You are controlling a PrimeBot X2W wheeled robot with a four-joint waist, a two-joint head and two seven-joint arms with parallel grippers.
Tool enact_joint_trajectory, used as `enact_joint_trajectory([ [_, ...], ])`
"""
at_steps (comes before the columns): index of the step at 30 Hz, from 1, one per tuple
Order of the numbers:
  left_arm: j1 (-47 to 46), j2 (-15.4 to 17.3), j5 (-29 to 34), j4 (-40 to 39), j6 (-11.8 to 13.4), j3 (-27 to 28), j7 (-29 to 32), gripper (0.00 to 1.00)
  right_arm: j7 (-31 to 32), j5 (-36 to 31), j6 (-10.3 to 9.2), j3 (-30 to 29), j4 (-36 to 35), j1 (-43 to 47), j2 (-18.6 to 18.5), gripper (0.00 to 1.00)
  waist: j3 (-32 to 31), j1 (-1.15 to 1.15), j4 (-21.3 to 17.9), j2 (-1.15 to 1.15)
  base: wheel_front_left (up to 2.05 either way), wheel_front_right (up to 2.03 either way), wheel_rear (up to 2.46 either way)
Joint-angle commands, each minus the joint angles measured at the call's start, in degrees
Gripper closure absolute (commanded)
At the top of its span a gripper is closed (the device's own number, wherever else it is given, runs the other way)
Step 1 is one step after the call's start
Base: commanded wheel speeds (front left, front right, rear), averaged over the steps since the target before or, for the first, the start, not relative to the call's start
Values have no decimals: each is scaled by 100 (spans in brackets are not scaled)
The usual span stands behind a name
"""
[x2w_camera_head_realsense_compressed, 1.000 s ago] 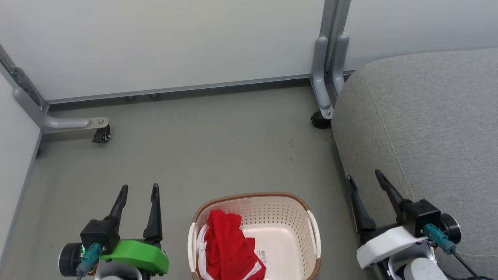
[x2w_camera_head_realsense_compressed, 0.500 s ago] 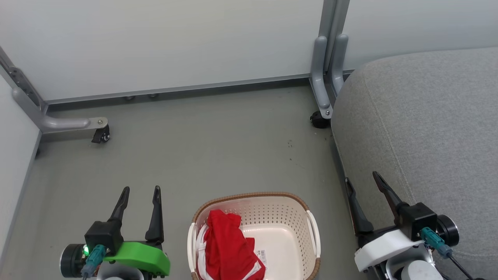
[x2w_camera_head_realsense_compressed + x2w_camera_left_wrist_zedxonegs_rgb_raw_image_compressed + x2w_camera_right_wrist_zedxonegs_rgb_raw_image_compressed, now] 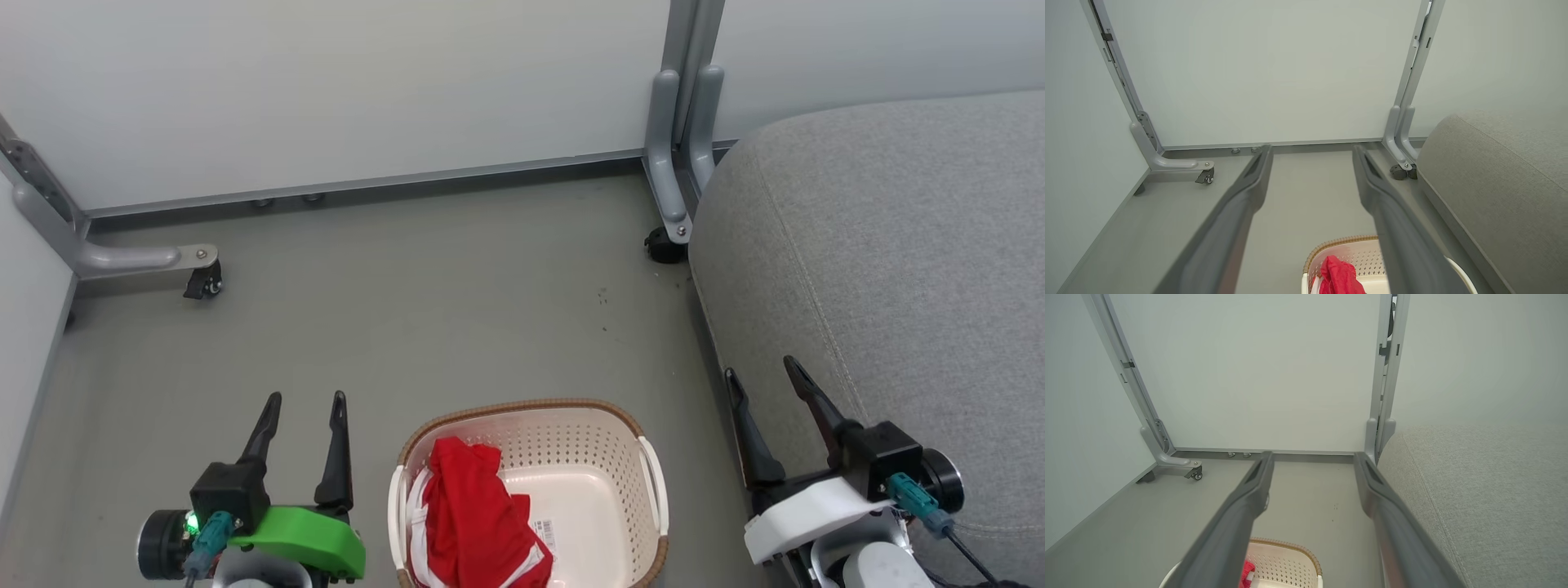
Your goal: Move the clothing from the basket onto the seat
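barcode sticker (image 3: pixel 544 532): in basket (image 3: pixel 522 406), right of left claw (image 3: pixel 306 398); we can't read it
left claw: spread, empty
right claw (image 3: pixel 759 366): spread, empty, beside seat (image 3: pixel 882 245)

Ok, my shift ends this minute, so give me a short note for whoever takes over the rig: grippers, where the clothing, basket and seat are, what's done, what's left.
Left gripper: open, holding nothing, left of the basket.
Right gripper: open, holding nothing, between basket and seat.
Clothing: red bundle in the basket's left half; the basket stands on the floor.
Seat: to the right, no clothing on its visible part.
Done: nothing moved yet.
Left: lift the clothing out and lay it on the seat.
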Motion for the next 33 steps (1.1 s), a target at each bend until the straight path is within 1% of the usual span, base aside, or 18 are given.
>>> enact_joint_trajectory([
  [1,-147,7,35,46,19,-76,-10,0,20,21,1,-1,-37,-122,-10,0,118,0,-39,0,0,0,0],
  [9,-792,11,46,833,91,-792,-10,0,-5,56,1,152,-254,-484,17,0,744,0,-244,0,0,0,0],
  [20,-2104,15,-87,2571,283,-1907,50,0,-45,-63,1,218,-645,-1155,44,0,2120,0,-491,0,0,0,0],
  [25,-2761,19,-49,3328,344,-2245,265,0,-53,33,1,260,-842,-1446,48,0,2755,0,-622,0,0,0,0],
  [28,-3114,21,97,3762,412,-2386,436,0,-59,67,1,304,-966,-1586,47,0,3104,0,-708,0,0,0,0],
  [33,-3711,129,309,4377,466,-2581,584,0,-59,180,1,388,-1211,-1789,50,0,3649,0,-855,0,0,0,0],
])
